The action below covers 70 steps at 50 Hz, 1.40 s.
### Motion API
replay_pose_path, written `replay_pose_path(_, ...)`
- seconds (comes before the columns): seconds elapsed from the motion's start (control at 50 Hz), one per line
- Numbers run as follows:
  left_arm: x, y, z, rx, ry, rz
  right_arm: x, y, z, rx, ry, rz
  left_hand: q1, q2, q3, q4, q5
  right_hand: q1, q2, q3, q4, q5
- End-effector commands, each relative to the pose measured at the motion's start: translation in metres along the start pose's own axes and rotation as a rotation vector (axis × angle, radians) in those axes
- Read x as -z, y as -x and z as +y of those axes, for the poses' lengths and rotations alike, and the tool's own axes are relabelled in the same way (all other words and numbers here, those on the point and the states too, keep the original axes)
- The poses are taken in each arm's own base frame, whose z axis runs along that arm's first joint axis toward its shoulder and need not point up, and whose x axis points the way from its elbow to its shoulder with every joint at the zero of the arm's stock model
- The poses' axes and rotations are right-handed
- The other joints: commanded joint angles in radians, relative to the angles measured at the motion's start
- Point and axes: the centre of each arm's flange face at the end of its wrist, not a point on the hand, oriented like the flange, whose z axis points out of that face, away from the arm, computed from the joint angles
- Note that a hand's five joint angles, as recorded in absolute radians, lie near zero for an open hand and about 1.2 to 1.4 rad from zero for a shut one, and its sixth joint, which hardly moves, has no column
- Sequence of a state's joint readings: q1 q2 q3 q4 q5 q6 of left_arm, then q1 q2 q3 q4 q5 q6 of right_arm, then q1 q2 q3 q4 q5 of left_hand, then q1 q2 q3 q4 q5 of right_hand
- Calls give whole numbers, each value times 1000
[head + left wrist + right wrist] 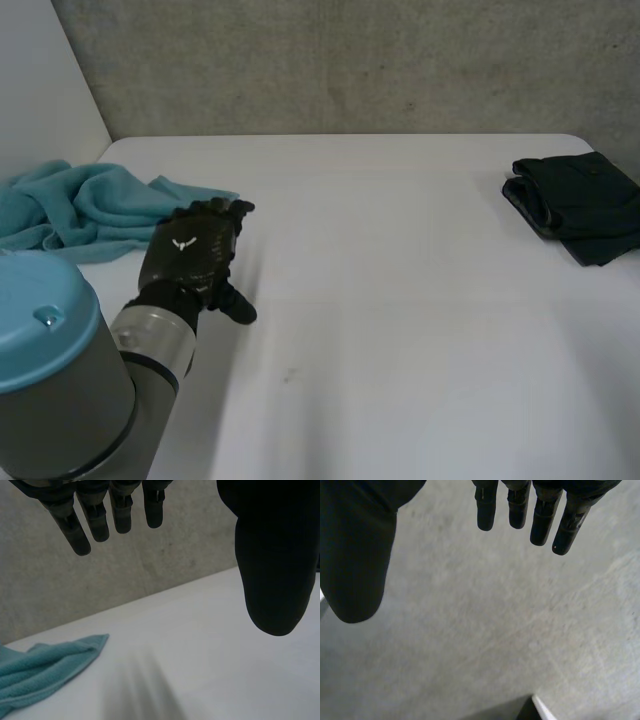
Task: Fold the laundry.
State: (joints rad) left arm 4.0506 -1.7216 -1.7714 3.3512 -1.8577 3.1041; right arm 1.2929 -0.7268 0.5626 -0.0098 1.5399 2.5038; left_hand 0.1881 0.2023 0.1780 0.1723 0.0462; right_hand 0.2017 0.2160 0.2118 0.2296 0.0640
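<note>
Teal towel (90, 210) at table (400, 300) edge, left hand (190, 250) spread beside it, right hand (355, 555) spread

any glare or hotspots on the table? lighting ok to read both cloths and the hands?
Head view: the white table is evenly lit, no glare; the teal cloth shows its folds well, the dark folded garment shows few. Left wrist view: the left hand reads as a near-black shape against the grey wall. Right wrist view: the right hand is just as dark.
</note>
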Motion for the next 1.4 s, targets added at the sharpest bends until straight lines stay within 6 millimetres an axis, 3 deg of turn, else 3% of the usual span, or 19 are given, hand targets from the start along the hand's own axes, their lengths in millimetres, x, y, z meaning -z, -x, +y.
replay_pose_path(0.02, -9, 7, -20, 13, -61, -29, 49, 34, -89, -285, -151, -197, -14, -28, -3, 2, -46, -27, -42, -37, -55, -64)
replay_pose_path(0.12, -21, 21, -33, 26, -98, -77, 105, 78, -111, -446, -154, -493, -14, -28, -3, 2, -46, -27, -42, -37, -55, -64)
replay_pose_path(0.2, -35, 38, -44, 32, -129, -115, 170, 115, -130, -520, -153, -757, -14, -28, -3, 2, -46, -27, -42, -37, -55, -64)
replay_pose_path(0.24, -47, 51, -51, 27, -147, -124, 215, 140, -137, -525, -144, -904, -14, -28, -3, 2, -46, -27, -42, -37, -55, -64)
replay_pose_path(0.38, -89, 90, -52, -89, -143, -134, 306, 186, -119, -478, -65, -1139, -14, -28, -3, 2, -46, -27, -42, -37, -55, -64)
replay_pose_path(0.46, -116, 120, -49, -193, -127, -192, 344, 199, -109, -410, -53, -1223, -10, -24, 0, 6, -42, -27, -42, -37, -55, -64)
replay_pose_path(0.54, -145, 150, -34, -273, -82, -252, 367, 204, -97, -326, -64, -1268, -10, -24, 0, 6, -42, -27, -42, -37, -55, -64)
replay_pose_path(0.7, -202, 197, -1, -356, -31, -327, 389, 208, -80, -188, -115, -1273, 14, -1, 24, 30, -19, -27, -42, -37, -55, -64)
replay_pose_path(0.78, -218, 223, 17, -401, 0, -365, 391, 205, -78, -168, -113, -1256, 25, 11, 35, 41, -7, -27, -42, -37, -55, -64)
replay_pose_path(0.86, -233, 233, 34, -467, 16, -368, 393, 203, -75, -168, -105, -1254, 28, 14, 38, 44, -4, -27, -42, -37, -55, -64)
replay_pose_path(1.14, -263, 233, 76, -541, 20, -256, 397, 200, -66, -167, -77, -1253, 310, 296, 320, 326, 277, -27, -42, -37, -55, -64)
replay_pose_path(1.22, -269, 235, 76, -553, -4, -265, 397, 200, -66, -167, -79, -1253, 667, 653, 677, 683, 635, -27, -42, -37, -55, -64)
replay_pose_path(1.24, -272, 236, 76, -554, -10, -271, 397, 200, -66, -167, -77, -1253, 1026, 1012, 1036, 1042, 993, -27, -42, -37, -55, -64)
replay_pose_path(1.26, -273, 235, 76, -555, -13, -270, 397, 200, -66, -166, -77, -1252, 1206, 1192, 1216, 1222, 1174, -27, -42, -37, -55, -64)
replay_pose_path(1.36, -273, 223, 77, -555, -15, -251, 397, 199, -66, -167, -78, -1249, 1208, 1194, 1218, 1224, 1176, -27, -42, -37, -55, -64)
replay_pose_path(1.4, -272, 207, 80, -554, -8, -221, 396, 196, -68, -169, -86, -1243, 1208, 1194, 1218, 1224, 1176, -27, -42, -37, -55, -64)
